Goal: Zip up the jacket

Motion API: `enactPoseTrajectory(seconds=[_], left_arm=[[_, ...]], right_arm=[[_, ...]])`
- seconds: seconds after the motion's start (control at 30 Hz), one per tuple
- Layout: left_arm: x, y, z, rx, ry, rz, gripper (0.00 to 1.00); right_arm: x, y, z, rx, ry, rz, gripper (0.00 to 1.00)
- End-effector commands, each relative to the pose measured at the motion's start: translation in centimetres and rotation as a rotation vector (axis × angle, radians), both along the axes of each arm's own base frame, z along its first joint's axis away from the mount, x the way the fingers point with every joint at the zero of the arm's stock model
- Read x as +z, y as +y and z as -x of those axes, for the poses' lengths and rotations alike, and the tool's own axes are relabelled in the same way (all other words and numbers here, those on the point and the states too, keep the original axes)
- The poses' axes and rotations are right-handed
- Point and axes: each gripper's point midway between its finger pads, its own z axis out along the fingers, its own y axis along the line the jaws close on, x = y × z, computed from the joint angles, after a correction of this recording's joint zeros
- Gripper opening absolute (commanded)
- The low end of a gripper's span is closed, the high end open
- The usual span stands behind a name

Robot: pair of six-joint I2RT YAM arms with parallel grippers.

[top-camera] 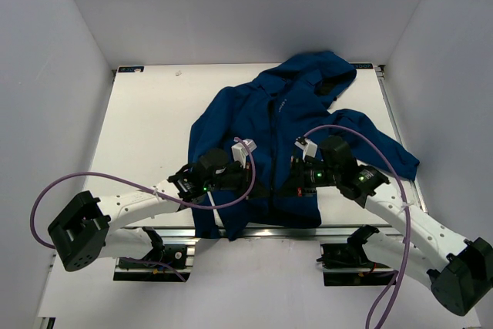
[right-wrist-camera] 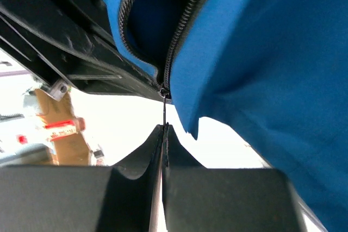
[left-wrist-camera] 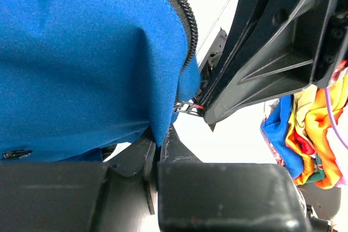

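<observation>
- Right gripper [right-wrist-camera: 165,129]: jaws pressed fully together, pinching the thin dark pull tab [right-wrist-camera: 164,111] that hangs from the slider at the bottom of the zipper. No gap between the fingers that I can see.
- Left gripper [left-wrist-camera: 157,144]: jaws nearly together, clamped on the blue fabric of the bottom hem, right beside the zipper's lower end. The cloth drapes over the black fingers [left-wrist-camera: 136,156].
- The two grippers sit nose to nose. In the left wrist view, the right one's black housing fills the upper right, just past the little metal slider.
- The large dark blue soft-fabric hooded jacket [top-camera: 231,125] lies spread front-up on the flat white table [top-camera: 146,136]. The hood is at the far side and the hem is at the near edge by the arm bases.
- The dark toothed zipper [right-wrist-camera: 179,31] is parted above the slider, with the two rows curving away from each other.
- Writing: there's a small pale chest logo [top-camera: 283,103] just right of the zipper, way too tiny to read.
- A bunched-up, multicoloured orange, yellow and blue cloth [left-wrist-camera: 307,129] shows off to the right, beyond the table.
</observation>
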Motion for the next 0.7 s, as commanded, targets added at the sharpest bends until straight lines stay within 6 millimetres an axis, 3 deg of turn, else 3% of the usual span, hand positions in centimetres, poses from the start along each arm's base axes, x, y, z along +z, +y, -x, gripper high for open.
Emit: enactPoseTrajectory(seconds=[0.0, 0.1, 0.17, 0.4, 0.53, 0.67], left_arm=[[-0.6, 0.4, 0.9, -0.036, 0.01, -0.026, 0.0], [-0.8, 0.6, 1.0, -0.034, 0.013, -0.032, 0.0], [-0.9, 0.6, 1.0, -0.032, 0.013, -0.034, 0.0], [-0.9, 0.5, 1.1, -0.038, 0.016, -0.026, 0.0], [-1.1, 0.5, 0.9, -0.025, 0.019, -0.039, 0.0], [-1.3, 0.5, 0.6, -0.018, 0.015, -0.052, 0.0]], right_arm=[[3.2, 1.4, -2.4, -0.108, -0.024, -0.13, 0.0], [3.5, 1.5, -2.6, -0.139, 0.037, -0.162, 0.0], [4.8, 2.1, -1.6, -0.041, 0.055, -0.22, 0.0], [2.0, 0.7, -1.0, -0.041, 0.087, -0.075, 0.0], [2.8, 0.7, -0.7, -0.034, 0.074, -0.094, 0.0], [3.0, 0.8, 0.1, -0.02, 0.176, -0.07, 0.0]])
